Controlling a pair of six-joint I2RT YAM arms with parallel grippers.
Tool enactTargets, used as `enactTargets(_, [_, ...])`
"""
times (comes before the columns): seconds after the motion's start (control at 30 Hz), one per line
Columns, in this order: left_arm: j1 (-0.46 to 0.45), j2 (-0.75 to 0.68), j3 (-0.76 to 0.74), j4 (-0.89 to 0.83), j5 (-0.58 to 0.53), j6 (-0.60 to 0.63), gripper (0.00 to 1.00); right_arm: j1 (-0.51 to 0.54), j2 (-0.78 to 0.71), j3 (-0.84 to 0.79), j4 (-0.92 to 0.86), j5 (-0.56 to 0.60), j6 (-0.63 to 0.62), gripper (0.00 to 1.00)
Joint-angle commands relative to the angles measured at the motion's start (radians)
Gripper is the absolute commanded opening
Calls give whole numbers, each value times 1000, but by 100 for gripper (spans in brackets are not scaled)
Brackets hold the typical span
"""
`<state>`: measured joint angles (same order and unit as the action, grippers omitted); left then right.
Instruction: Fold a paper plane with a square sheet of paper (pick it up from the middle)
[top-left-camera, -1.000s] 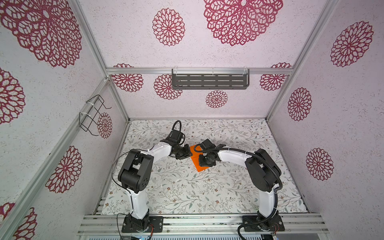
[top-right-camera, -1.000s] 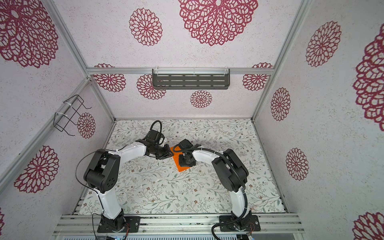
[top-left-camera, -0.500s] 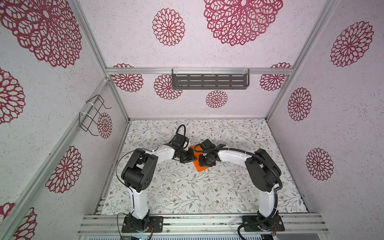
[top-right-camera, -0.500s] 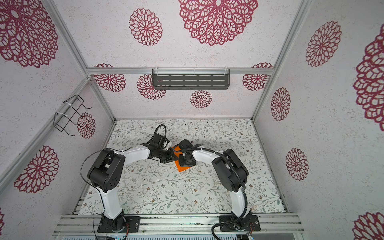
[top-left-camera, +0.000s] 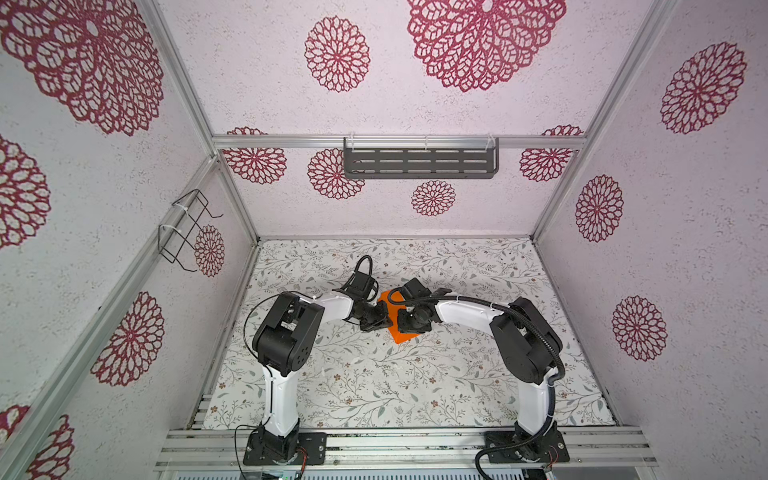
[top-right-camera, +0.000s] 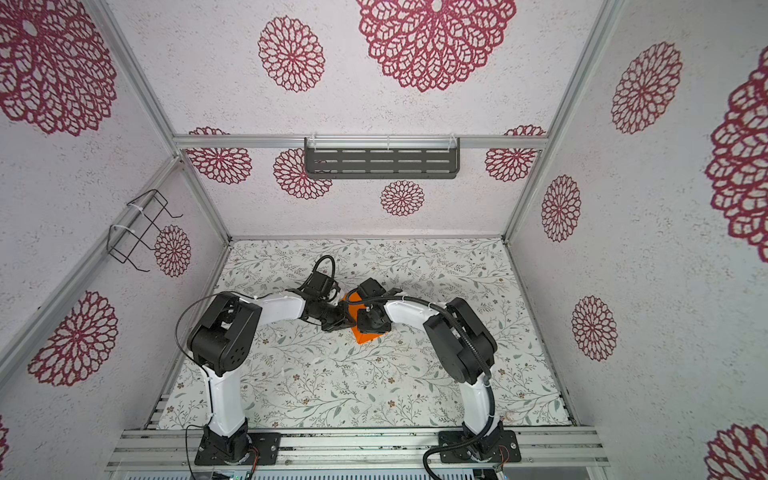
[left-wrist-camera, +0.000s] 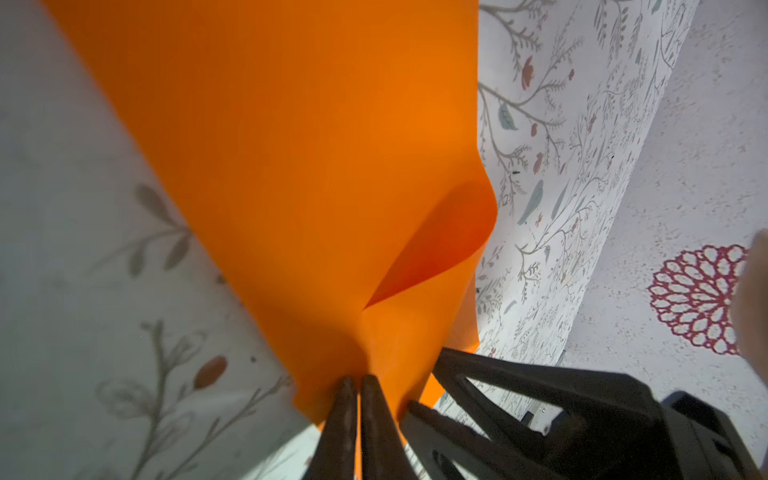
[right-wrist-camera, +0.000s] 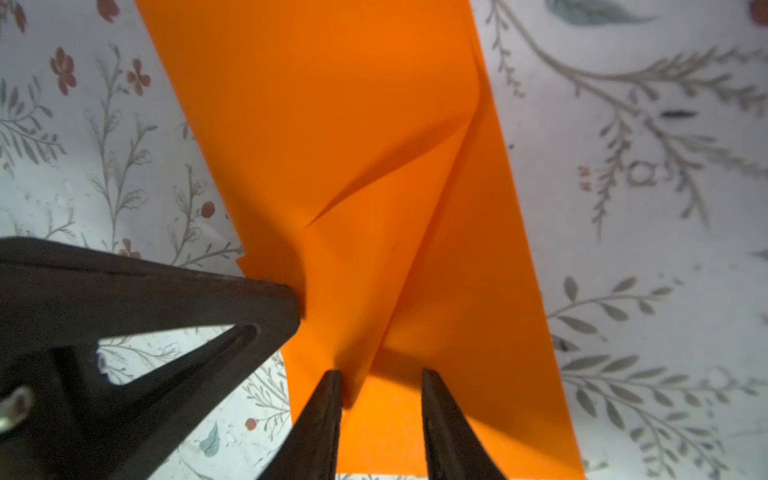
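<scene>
**Work area.** The square sheet of paper (top-left-camera: 401, 335) lies about the middle of the surface (top-left-camera: 374, 386), well clear of all four edges. In both top views the two arms meet over it, so only its near corner and a small part of its far side (top-right-camera: 348, 300) show.

**Left tool.** The left tool (left-wrist-camera: 357, 384) is pressed together on the sheet's edge. Its two fingers (left-wrist-camera: 343, 399) stand side by side with only a thin slit between them, pinching the paper. From this pinch a raised ridge runs into the sheet (left-wrist-camera: 291, 166) and opens into a shallow pocket near the opposite edge. In a top view the left tool (top-left-camera: 379, 322) sits at the sheet's left side.

**Right tool.** The right tool (right-wrist-camera: 382, 382) is spread, with orange paper visible across the gap. A lifted fold of the sheet (right-wrist-camera: 332, 104) stands between the fingers and touches one fingertip (right-wrist-camera: 332, 386); the second fingertip stands clear of it. Under the fold, a lower layer lies flat on the surface.

**Relation.** The left tool (right-wrist-camera: 286, 299) meets the sheet's edge just beside the right tool.
</scene>
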<state>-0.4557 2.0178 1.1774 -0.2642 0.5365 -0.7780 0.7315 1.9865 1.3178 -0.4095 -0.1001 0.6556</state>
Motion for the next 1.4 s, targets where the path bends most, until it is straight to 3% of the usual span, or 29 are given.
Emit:
enactTargets(0.0, [-4,24,21,-3,-9,12,10,11,133,-74,-54,34,10,36])
enactTargets(0.97, [-5,74,34,-53,-8,51,10,14,117,-82,-39,39,9,30])
enactTargets(1.17, [-5,91,32,-135,-60,80,8,-1,-27,-40,17,15,-15,35])
enactTargets(1.37, [-5,107,34,-163,-80,88,7,-15,-190,-112,203,-118,-42,38])
